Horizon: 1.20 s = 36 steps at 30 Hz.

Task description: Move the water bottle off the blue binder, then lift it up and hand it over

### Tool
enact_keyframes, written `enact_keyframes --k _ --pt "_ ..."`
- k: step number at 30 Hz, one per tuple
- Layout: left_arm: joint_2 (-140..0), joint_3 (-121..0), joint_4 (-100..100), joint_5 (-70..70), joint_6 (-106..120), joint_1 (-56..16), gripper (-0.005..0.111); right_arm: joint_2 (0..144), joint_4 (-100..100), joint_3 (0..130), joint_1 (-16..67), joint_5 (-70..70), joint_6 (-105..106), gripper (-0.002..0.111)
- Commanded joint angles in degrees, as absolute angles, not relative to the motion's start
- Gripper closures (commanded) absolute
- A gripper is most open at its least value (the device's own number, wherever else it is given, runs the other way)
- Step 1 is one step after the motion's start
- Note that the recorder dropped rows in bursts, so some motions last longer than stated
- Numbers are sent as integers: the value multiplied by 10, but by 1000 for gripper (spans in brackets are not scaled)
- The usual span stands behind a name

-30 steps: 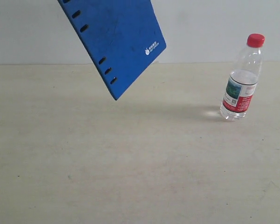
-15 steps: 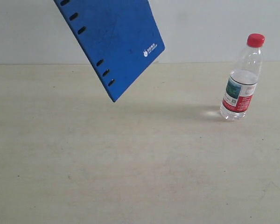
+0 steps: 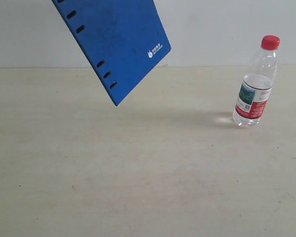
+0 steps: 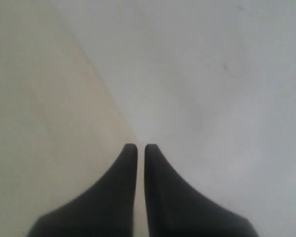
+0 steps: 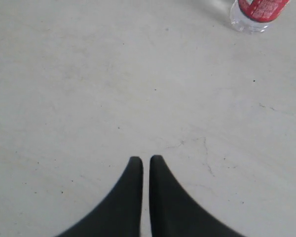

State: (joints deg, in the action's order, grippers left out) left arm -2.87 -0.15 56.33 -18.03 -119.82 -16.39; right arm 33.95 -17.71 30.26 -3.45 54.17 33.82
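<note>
Exterior view shows one water bottle (image 3: pixel 255 84) and one blue binder (image 3: pixel 116 39). There are two tools, and each shows only in its own wrist view.

The water bottle stands upright on the surface (image 3: pixel 138 173), on the right side. It has one red cap (image 3: pixel 270 42), screwed on, and one label (image 3: pixel 251 101) in red, white and green. The bottle is see-through, and how much water is inside is hard to tell.

The blue binder is up in the air on the left, tilted, with one corner pointing down. It is well apart from the bottle. Its top is cut off by the edge of the view, and what holds it does not show. It has one small white logo (image 3: pixel 155 50) near a corner and slots (image 3: pixel 107 74) along one edge.

The left tool (image 4: pixel 137 148) is pressed together with nothing in it. The right tool (image 5: pixel 146 159) is pressed together too, empty, above the surface.
</note>
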Motion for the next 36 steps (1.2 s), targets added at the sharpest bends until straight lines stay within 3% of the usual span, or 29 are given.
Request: enact_keyframes --k 1,5,14,30,33,36 --pt "-22 0 455 -163 -1196 -163 101 338 -177 302 -35 503 351 108" --pt "-22 0 311 -150 -1196 -163 101 338 -179 302 -35 440 352 108" --pt "-22 0 243 -176 -1196 -163 101 338 -198 302 -35 369 350 108" --pt "0 0 577 -174 -1135 -146 101 338 -199 302 -35 426 329 108" --pt "0 0 665 -174 -1090 -115 101 338 -199 302 -35 426 329 108" --pt "0 0 731 -110 -875 -39 101 338 -201 302 -35 426 329 108"
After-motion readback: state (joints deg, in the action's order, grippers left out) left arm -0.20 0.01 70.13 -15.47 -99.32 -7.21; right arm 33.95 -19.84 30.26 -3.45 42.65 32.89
